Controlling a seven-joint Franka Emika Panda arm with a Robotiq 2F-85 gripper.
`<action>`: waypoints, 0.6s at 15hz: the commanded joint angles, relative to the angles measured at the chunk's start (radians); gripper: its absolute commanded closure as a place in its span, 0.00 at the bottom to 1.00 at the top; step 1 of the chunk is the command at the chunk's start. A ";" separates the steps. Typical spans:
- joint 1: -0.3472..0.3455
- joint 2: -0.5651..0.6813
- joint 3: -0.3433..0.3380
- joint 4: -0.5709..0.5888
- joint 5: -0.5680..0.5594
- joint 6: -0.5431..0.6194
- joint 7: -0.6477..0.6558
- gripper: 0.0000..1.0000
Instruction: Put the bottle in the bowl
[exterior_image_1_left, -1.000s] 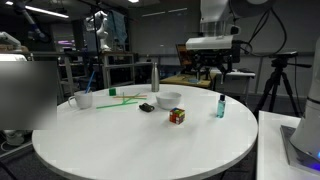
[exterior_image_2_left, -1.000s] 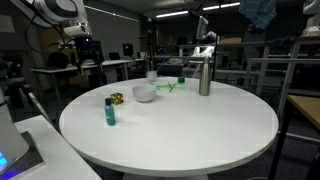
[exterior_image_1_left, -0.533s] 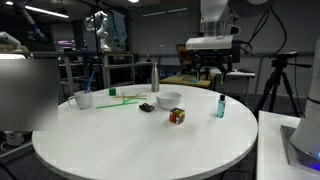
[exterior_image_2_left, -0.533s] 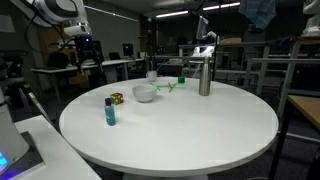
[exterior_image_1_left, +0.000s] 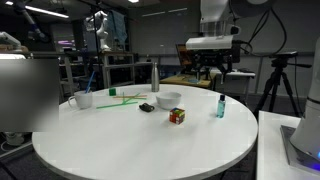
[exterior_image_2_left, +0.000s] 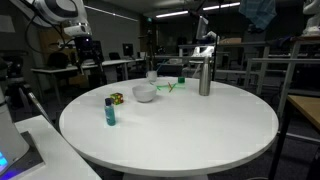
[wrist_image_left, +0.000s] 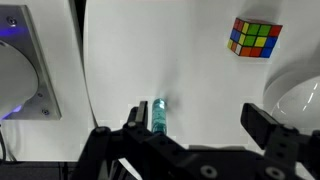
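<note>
- The arm (exterior_image_1_left: 213, 15) hangs high over the far side of the round white table (exterior_image_1_left: 140, 145), well clear of everything on it, with the wrist pointing straight down.
- From the wrist view the gripper (wrist_image_left: 195, 112) has its two dark fingers (wrist_image_left: 262, 122) spread wide, with nothing between the pads but the teal bottle and bare tabletop far below.
- Counting what's on the table: one bottle (exterior_image_1_left: 220, 106), one bowl (exterior_image_1_left: 168, 100), one Rubik's cube (exterior_image_1_left: 177, 116), one taller grey metal bottle (exterior_image_1_left: 154, 77), one white cup (exterior_image_1_left: 85, 99), one small dark object (exterior_image_1_left: 147, 107) I can't make out, and some thin green sticks (exterior_image_1_left: 125, 98).
- The bottle is small and slim, see-through teal-blue with a dark cap, and it is standing upright.
- It stands alone near the table's edge, apart from the bowl, with the cube between the two.
- In the wrist view the bottle sits directly below, just inside one finger.
- The bowl is low, round and white, and looks empty in both exterior views.
</note>
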 joint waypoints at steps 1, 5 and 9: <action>0.006 0.000 -0.006 0.001 -0.003 -0.003 0.002 0.00; -0.007 0.010 -0.004 0.001 -0.015 0.000 0.012 0.00; -0.028 0.014 -0.015 -0.001 -0.025 -0.003 0.013 0.00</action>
